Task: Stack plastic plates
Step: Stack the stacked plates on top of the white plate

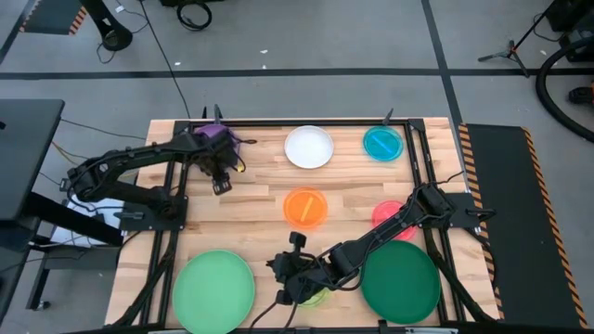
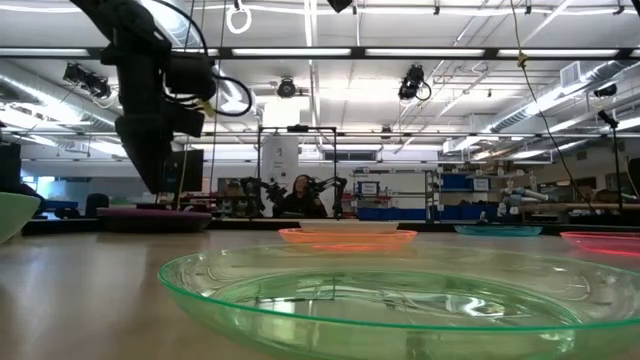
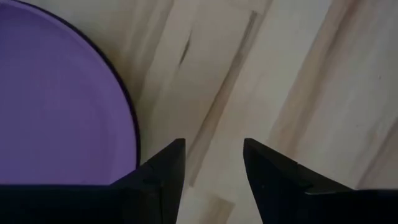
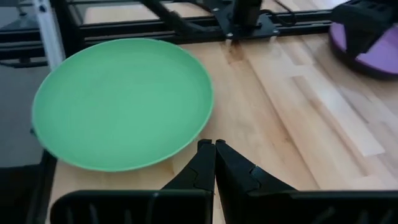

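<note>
My left gripper (image 1: 221,181) (image 3: 213,155) is open and hovers over bare wood just beside the purple plate (image 1: 219,134) (image 3: 59,99) at the table's far left. A dark rim shows under that plate. My right gripper (image 1: 283,271) (image 4: 214,147) is shut on nothing, above the small lime plate (image 1: 314,297) (image 2: 400,295) at the near edge. It points toward the large light green plate (image 1: 213,289) (image 4: 121,102). The white plate (image 1: 308,147), teal plate (image 1: 382,143), orange plate (image 1: 305,208), pink plate (image 1: 388,215) and dark green plate (image 1: 401,283) lie flat on the table.
Black frame rails (image 1: 422,158) run along the table's sides and far edge, and the arm bases stand at left and right. Bare wood lies between the purple and orange plates. A person (image 2: 300,195) sits far off in the room behind the table.
</note>
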`<control>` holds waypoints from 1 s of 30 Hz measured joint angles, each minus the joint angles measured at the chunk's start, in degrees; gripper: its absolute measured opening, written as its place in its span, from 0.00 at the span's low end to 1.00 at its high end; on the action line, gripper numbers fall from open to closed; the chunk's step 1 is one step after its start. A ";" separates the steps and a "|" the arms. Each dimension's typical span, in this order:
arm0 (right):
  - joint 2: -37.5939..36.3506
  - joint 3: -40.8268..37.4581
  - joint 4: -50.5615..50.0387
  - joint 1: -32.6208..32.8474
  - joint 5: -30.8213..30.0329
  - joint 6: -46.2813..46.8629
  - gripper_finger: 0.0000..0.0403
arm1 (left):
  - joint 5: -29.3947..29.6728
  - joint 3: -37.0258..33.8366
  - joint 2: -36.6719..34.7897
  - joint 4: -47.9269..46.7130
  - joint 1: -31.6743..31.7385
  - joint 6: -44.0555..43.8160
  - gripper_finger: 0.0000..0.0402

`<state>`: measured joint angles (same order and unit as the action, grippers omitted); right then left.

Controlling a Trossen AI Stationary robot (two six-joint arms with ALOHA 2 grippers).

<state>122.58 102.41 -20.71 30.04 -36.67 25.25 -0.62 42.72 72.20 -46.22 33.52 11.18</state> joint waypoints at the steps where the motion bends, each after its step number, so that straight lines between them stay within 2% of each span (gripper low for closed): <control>1: 0.00 0.00 -0.10 0.00 -0.78 0.12 0.05 | -0.04 0.00 0.00 0.02 0.52 0.02 0.43; 7: -2.24 -0.02 -4.35 0.84 -3.05 1.57 0.11 | -0.12 -0.02 0.00 3.98 3.48 1.05 0.50; 11: -3.34 0.04 -4.75 2.10 -6.16 2.03 0.23 | -0.14 -0.02 0.10 5.46 4.74 1.03 0.58; 17: -3.34 0.02 -5.28 2.57 -6.54 2.53 0.43 | 2.53 -0.02 0.15 4.27 4.92 0.41 0.67; 23: -3.34 0.02 -5.42 2.36 -5.44 3.62 0.52 | 5.92 -0.02 0.15 5.55 4.78 -0.16 0.67; 30: -3.34 0.02 -5.05 2.36 -5.28 3.14 0.54 | 6.32 -5.78 1.42 14.05 4.25 -1.05 0.64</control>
<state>119.24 102.43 -25.76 32.40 -41.95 28.39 5.69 36.94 73.62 -32.17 37.77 10.13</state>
